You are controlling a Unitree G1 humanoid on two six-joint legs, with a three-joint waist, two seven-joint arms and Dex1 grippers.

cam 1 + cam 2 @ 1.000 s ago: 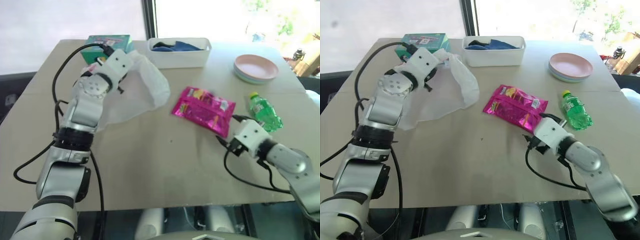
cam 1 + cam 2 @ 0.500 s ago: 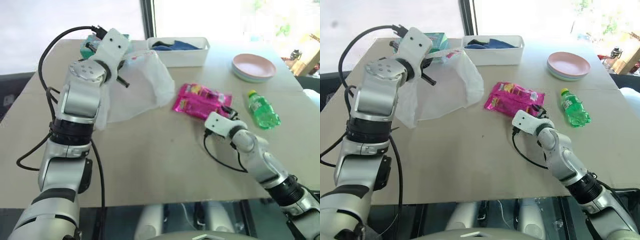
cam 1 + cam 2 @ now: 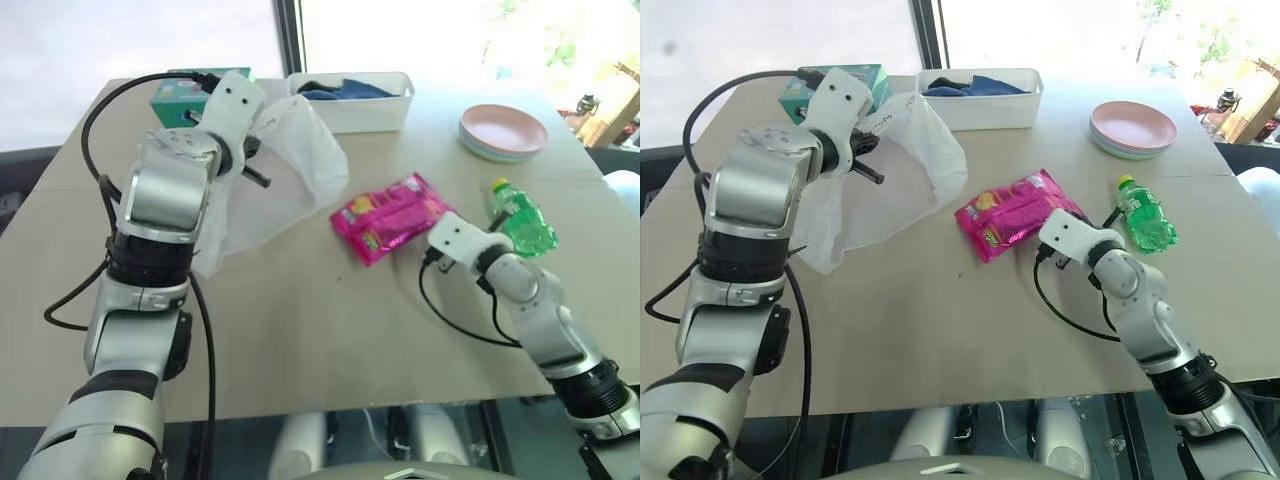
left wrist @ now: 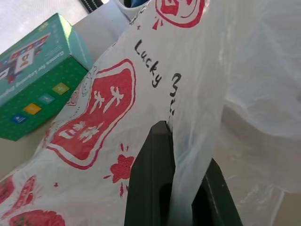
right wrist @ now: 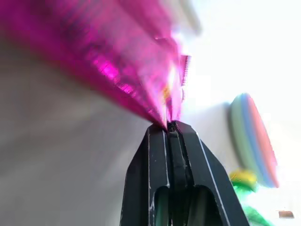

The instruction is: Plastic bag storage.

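Your left fingers (image 4: 162,188) were closed on a fold of the plastic bag (image 3: 285,170), holding its upper edge raised off the surface (image 3: 300,330) while the rest draped down to it; the bag hung just in front of the green box (image 3: 810,85) at the far left corner. Your right fingers (image 5: 170,129) were pinched tight on the corner of the magenta snack packet (image 3: 388,215), which lay near the middle. Just beyond that arm, a green bottle (image 3: 520,222) lay on its side. Farther back stood a white bin (image 3: 985,98) with blue cloth inside and a stack of plates (image 3: 1133,125). Bright windows lay behind.
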